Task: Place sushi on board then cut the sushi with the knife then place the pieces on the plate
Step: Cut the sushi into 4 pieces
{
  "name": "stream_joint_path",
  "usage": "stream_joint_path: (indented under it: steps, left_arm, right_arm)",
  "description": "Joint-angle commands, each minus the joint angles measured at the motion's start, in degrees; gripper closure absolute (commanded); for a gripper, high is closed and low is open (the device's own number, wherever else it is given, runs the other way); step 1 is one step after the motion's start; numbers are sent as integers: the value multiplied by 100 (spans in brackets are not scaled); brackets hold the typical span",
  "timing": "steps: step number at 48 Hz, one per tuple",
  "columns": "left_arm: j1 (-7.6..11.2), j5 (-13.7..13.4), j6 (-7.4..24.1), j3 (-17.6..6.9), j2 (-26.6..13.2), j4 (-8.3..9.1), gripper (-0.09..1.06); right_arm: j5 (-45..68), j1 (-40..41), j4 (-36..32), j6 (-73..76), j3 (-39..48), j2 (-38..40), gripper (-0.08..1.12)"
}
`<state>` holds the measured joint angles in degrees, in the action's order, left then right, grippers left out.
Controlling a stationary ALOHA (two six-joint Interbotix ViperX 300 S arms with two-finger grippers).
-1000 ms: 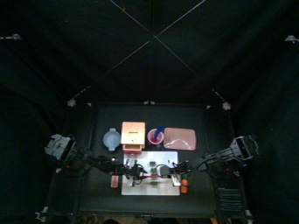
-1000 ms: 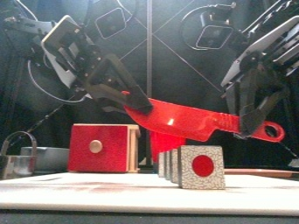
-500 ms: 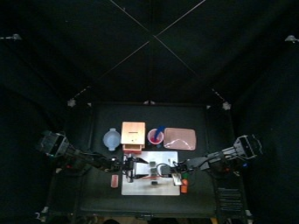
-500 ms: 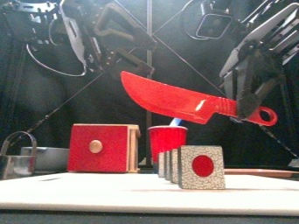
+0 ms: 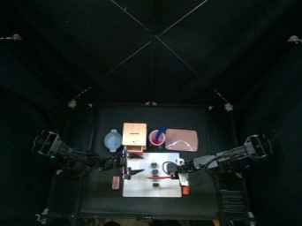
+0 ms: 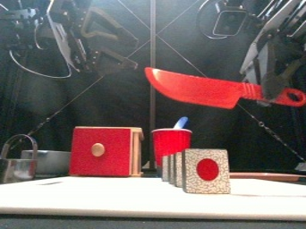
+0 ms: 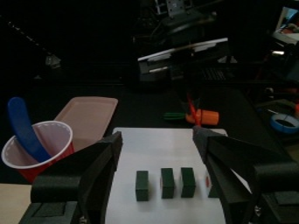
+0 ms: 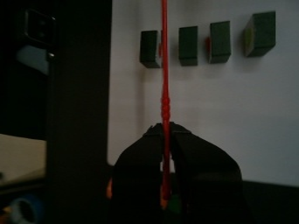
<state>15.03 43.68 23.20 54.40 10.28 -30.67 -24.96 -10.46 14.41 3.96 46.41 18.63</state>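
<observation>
Right gripper [image 8: 166, 140] clamps the flat red toy knife [image 6: 203, 88] by its handle — above dark green sushi blocks [image 7: 167, 182] on the white rectangular cutting board [image 8: 233, 114]; left gripper [image 7: 158, 142] hangs with jaws apart.

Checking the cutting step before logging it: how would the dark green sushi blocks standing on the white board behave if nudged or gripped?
The dark green sushi blocks stand upright as thin slabs on the white cutting board, so a push on a face would probably tip them. The right wrist view shows gaps between them, so each likely moves alone.
</observation>
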Motion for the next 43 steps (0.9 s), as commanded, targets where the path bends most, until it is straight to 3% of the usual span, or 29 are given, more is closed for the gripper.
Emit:
stream_joint_path:
  steps: [1,9,19,43]
  left_arm:
    - [-35,70,9,-62,-35,26,0]
    - [-88,114,44,-62,-211,44,0]
    - [-167,132,44,-62,-299,299,0]
    - [-439,132,44,158,-316,809,1]
  right_arm:
    - [-62,281,817,387,220,729,73]
    - [18,598,1564,1441,861,1661,73]
    - [457,598,1415,3032,1485,2347,73]
    - [536,9,993,6741,1670,1775,72]
